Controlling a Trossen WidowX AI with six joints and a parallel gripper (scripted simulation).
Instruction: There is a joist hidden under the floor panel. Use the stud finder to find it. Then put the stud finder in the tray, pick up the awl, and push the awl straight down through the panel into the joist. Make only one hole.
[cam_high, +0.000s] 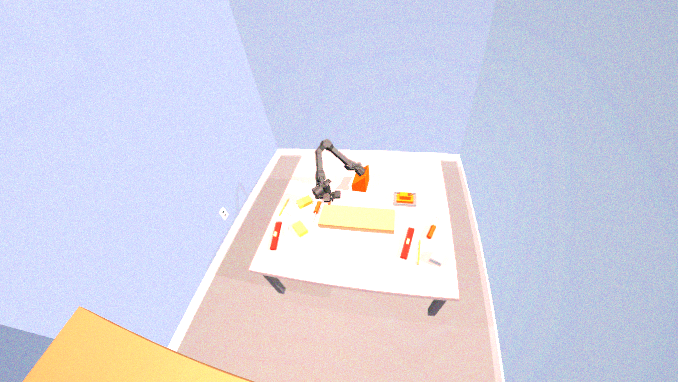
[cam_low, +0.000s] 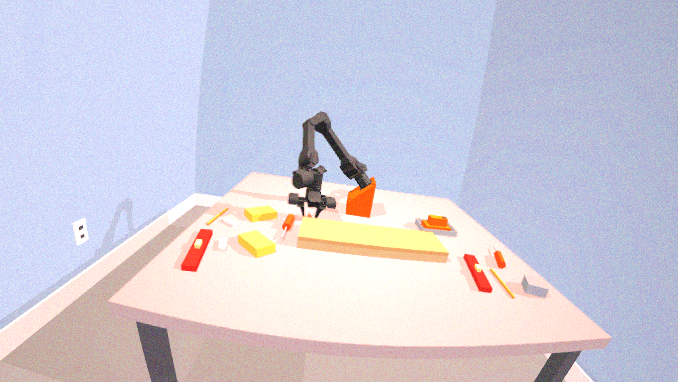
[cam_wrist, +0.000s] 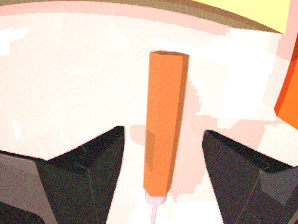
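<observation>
The awl (cam_wrist: 162, 115) lies on the table behind the left end of the floor panel, its orange handle toward the panel and its thin pale tip pointing away. My gripper (cam_high: 328, 200) (cam_low: 310, 215) (cam_wrist: 164, 136) is partly open around the awl handle, one finger on each side. A gap shows between the handle and each finger in the wrist view. The pale yellow floor panel (cam_high: 356, 217) (cam_low: 370, 237) (cam_wrist: 255, 9) lies flat. The orange stud finder (cam_high: 405, 197) (cam_low: 437, 220) sits in the grey tray (cam_low: 449, 233) at the right. The joist is hidden.
Another orange-handled tool (cam_high: 317, 207) (cam_low: 288, 221) (cam_wrist: 290, 102) lies close beside the awl. Two yellow blocks (cam_low: 261, 213) (cam_low: 257, 244) and a red level (cam_low: 197, 250) are at the left. Another red level (cam_low: 478, 273), a pencil (cam_low: 502, 283) and an orange-handled tool (cam_low: 499, 259) are at the right.
</observation>
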